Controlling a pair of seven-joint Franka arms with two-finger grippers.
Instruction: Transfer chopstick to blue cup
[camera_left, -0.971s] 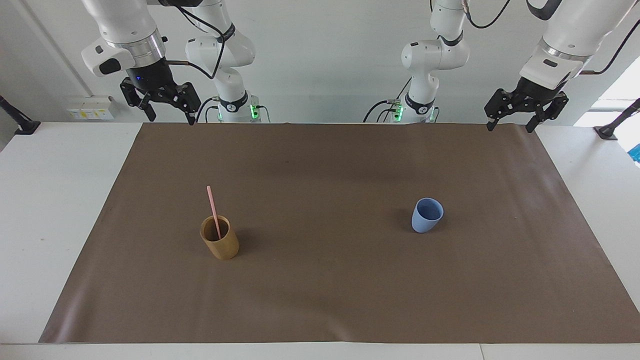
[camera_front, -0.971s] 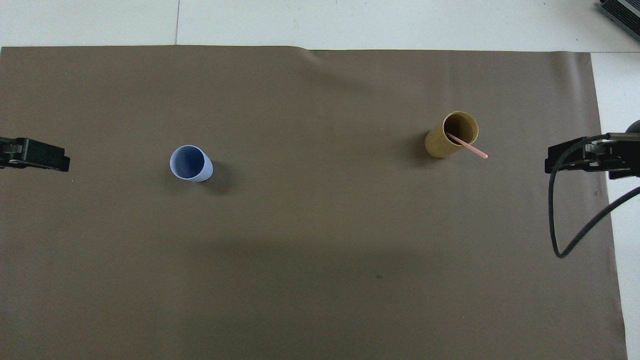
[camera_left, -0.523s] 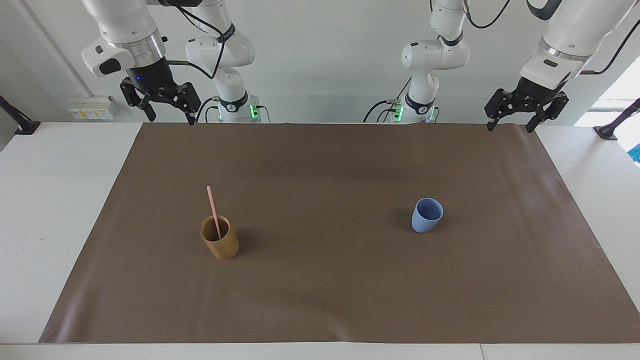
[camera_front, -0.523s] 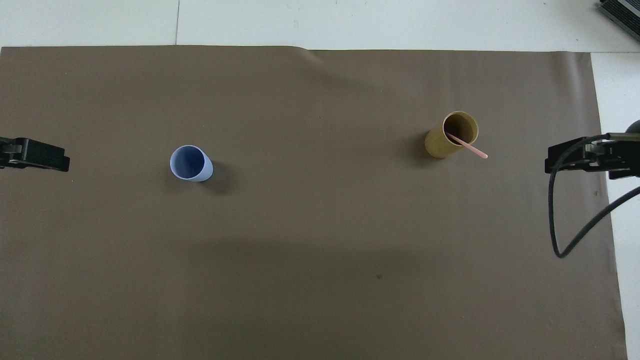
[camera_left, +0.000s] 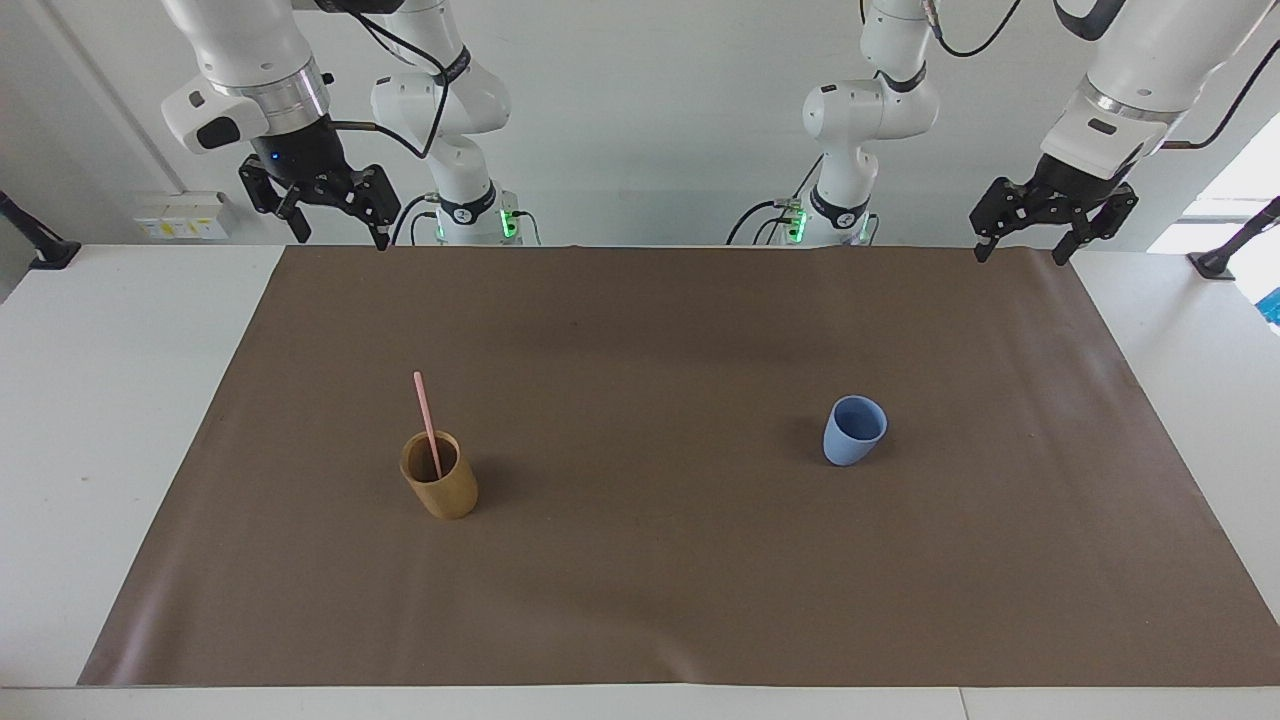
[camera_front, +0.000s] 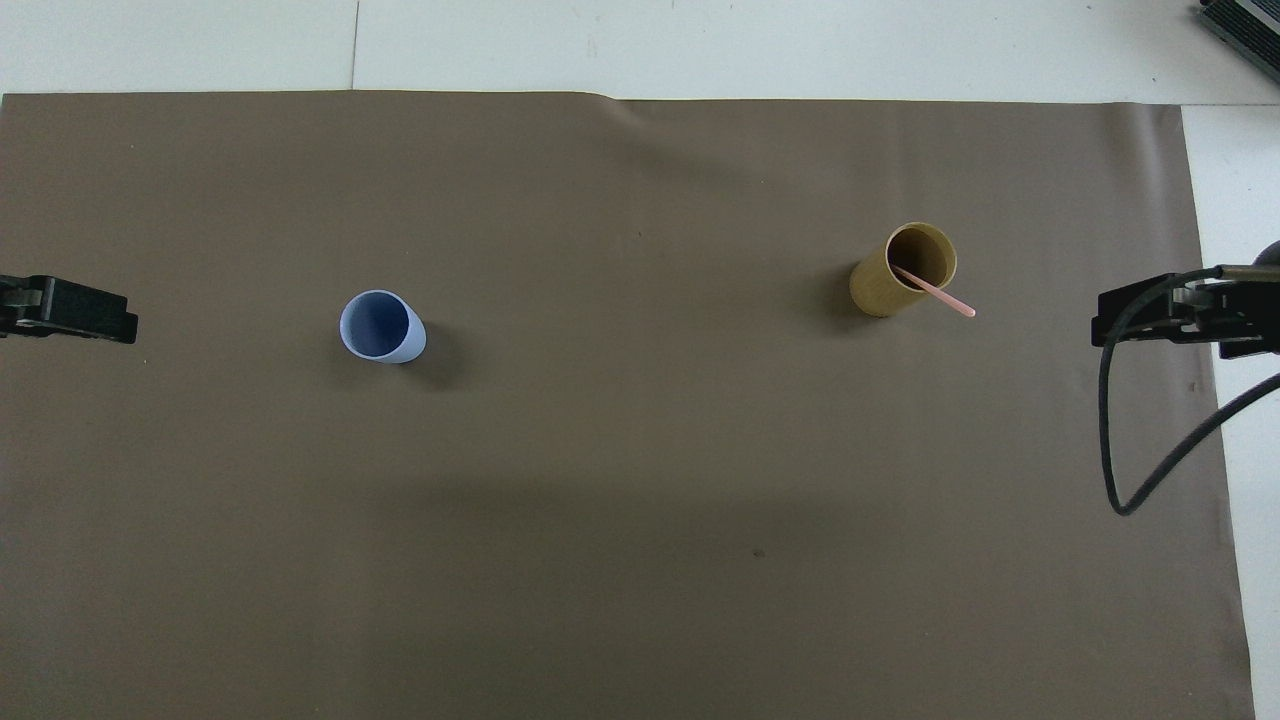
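A single pale pink chopstick (camera_left: 427, 415) stands leaning in a tan bamboo-coloured cup (camera_left: 441, 485) toward the right arm's end of the table. Both also show in the overhead view, the chopstick (camera_front: 940, 295) and the tan cup (camera_front: 885, 285). The light blue cup (camera_left: 853, 432) stands upright and empty toward the left arm's end, and shows in the overhead view (camera_front: 380, 328). My right gripper (camera_left: 340, 235) is open and empty, raised over the mat's edge at its own end. My left gripper (camera_left: 1020, 252) is open and empty, raised over the mat's edge at its own end. Both arms wait.
A brown mat (camera_left: 640, 330) covers most of the white table (camera_left: 100, 400). A black cable (camera_front: 1110, 420) hangs from the right arm by the mat's edge. The grippers' tips show at the overhead view's sides, the left gripper (camera_front: 100, 312) and the right gripper (camera_front: 1130, 318).
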